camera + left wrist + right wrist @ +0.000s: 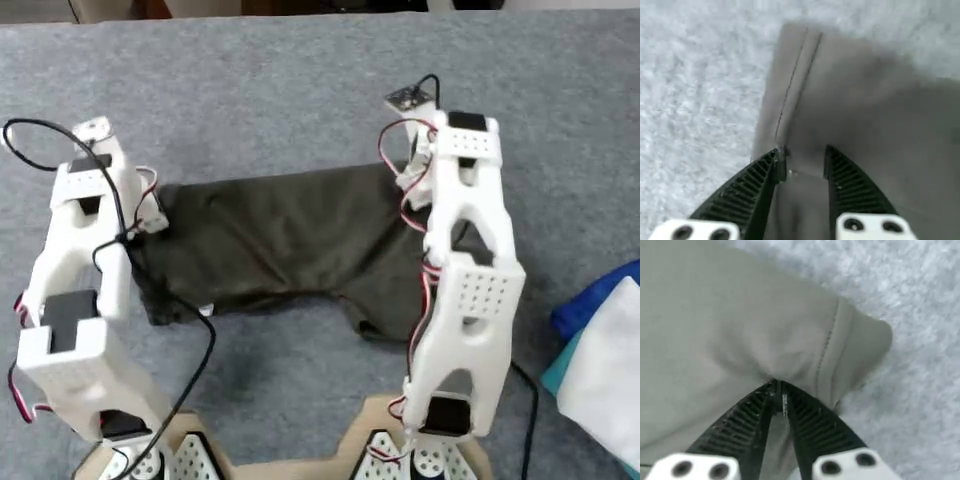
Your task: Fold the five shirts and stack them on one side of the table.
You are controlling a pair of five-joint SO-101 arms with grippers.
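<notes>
A dark olive-brown cotton shirt (280,235) lies spread across the middle of the grey felt-covered desk (250,70), flanked by two white robot arms (465,290). The left end effector (801,159) sits at the shirt's stitched hem, its black ribbed jaws parted, with fabric lying between them unpinched. The right end effector (777,390), at the garment's opposite end, has its jaws pressed together on a fold of cloth beside a hemmed edge. At the desk's right edge rests a pile of folded blue, teal and white cloths (600,350).
</notes>
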